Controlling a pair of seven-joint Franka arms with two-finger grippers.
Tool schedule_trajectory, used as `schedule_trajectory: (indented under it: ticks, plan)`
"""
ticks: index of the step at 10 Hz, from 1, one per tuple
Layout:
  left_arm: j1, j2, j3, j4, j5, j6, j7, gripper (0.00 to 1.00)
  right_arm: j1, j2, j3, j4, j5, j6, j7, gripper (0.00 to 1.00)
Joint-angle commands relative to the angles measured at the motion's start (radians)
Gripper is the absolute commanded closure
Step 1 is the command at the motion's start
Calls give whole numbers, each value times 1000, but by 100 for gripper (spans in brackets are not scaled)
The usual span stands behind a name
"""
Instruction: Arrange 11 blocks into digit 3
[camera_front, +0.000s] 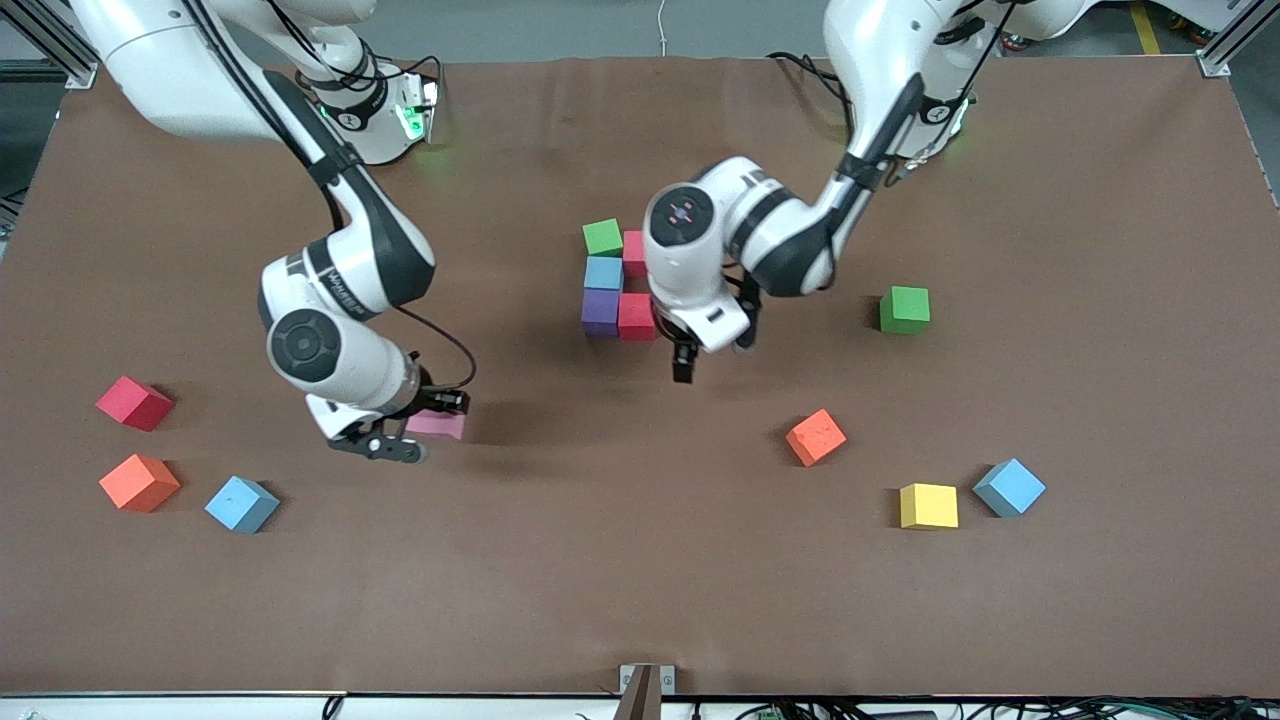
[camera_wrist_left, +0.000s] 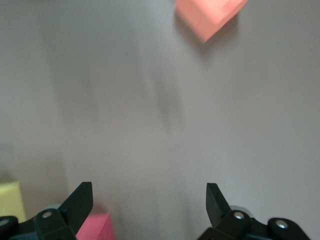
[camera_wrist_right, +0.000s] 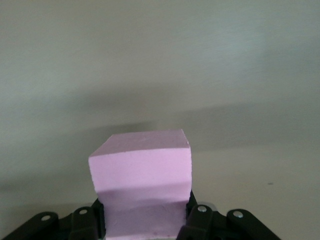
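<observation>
Pink block (camera_wrist_right: 142, 185) sits pinched in the right gripper (camera_front: 420, 428), probably bound for the unfinished digit (camera_front: 618, 282). Just beside that cluster, the left gripper (camera_wrist_left: 149, 207) hangs wide and empty.

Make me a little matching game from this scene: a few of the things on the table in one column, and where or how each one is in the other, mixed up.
Column one
1. pink block
2. left tool
3. yellow block
4. purple block

Column two
A. open, holding nothing, beside the started figure
B. in the started figure, touching a red block
C. clamped in the right tool
D. lying loose beside a light blue block, toward the left arm's end of the table

Pairs: 1-C, 2-A, 3-D, 4-B
</observation>
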Motion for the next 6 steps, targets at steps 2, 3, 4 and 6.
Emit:
schedule_trajectory:
  ticks: [2, 3, 4, 6]
  plan:
    - [118, -36, -6, -32, 6, -4, 302, 0, 118, 13, 1, -33, 3, 71, 2, 95]
    - [150, -32, -6, -32, 12, 2, 391, 0, 147, 29, 1, -33, 3, 76, 16, 95]
    - [175, -27, -6, -32, 14, 6, 468, 0, 182, 46, 1, -39, 3, 94, 49, 95]
    - [221, -25, -6, -60, 17, 7, 632, 0, 233, 53, 1, -103, 3, 175, 120, 95]
